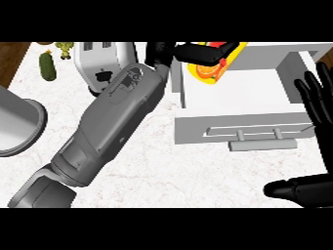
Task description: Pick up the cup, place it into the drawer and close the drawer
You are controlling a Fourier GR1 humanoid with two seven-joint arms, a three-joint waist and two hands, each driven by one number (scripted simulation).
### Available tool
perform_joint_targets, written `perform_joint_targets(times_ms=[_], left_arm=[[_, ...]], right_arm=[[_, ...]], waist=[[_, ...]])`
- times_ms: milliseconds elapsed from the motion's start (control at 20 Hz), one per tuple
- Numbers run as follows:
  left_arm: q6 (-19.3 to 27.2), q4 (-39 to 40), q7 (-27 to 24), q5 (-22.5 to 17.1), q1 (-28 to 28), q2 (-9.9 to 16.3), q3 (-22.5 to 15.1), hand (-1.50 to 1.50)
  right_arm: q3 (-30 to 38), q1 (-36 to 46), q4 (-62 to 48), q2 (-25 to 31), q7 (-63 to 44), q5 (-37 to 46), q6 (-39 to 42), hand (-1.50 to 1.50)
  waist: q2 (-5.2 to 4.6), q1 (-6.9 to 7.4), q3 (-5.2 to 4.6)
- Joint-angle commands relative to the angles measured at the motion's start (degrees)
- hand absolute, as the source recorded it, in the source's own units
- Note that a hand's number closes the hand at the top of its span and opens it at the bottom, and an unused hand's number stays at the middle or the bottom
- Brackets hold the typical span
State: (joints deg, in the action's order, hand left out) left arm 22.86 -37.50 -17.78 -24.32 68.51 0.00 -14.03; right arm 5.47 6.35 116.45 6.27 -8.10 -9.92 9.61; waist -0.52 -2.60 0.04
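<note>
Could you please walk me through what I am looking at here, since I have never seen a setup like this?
This is one picture taken from the robot's head, looking steeply down at a pale marble counter. The long grey forearm crossing the middle ends in the left robot hand, a black hand curled round a yellow and orange cup that it holds over the open white drawer. The drawer's front, with its bar handle, faces the robot. At the right edge the right robot hand shows open, fingers up, resting. Also on the counter: a white toaster, a green cucumber and a grey cylindrical container at the left.
</note>
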Motion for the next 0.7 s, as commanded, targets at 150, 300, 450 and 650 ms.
perform_joint_targets(times_ms=[150,300,450,650], left_arm=[[-0.2,7.2,-2.2,-5.8,1.8,0.0,-8.4,1.50],[1.4,12.8,-2.3,-6.5,7.6,0.0,-8.8,1.50],[2.0,13.1,1.7,-8.6,10.6,0.0,-11.3,1.50],[3.5,14.6,-0.1,-8.8,8.2,0.0,-16.6,1.50]], right_arm=[[1.3,-1.1,-4.3,0.0,4.9,0.0,1.7,-1.50],[-0.5,2.9,-2.6,-0.1,0.1,0.2,0.0,-1.50],[-2.9,-0.3,0.3,-2.3,1.3,1.4,-0.7,-1.50],[-0.1,2.5,-1.8,0.1,-0.5,-1.3,0.5,-1.50]], waist=[[-0.17,-0.50,0.03],[-0.59,-1.71,0.02],[-0.47,-2.47,0.05],[-0.65,-2.88,0.06]])
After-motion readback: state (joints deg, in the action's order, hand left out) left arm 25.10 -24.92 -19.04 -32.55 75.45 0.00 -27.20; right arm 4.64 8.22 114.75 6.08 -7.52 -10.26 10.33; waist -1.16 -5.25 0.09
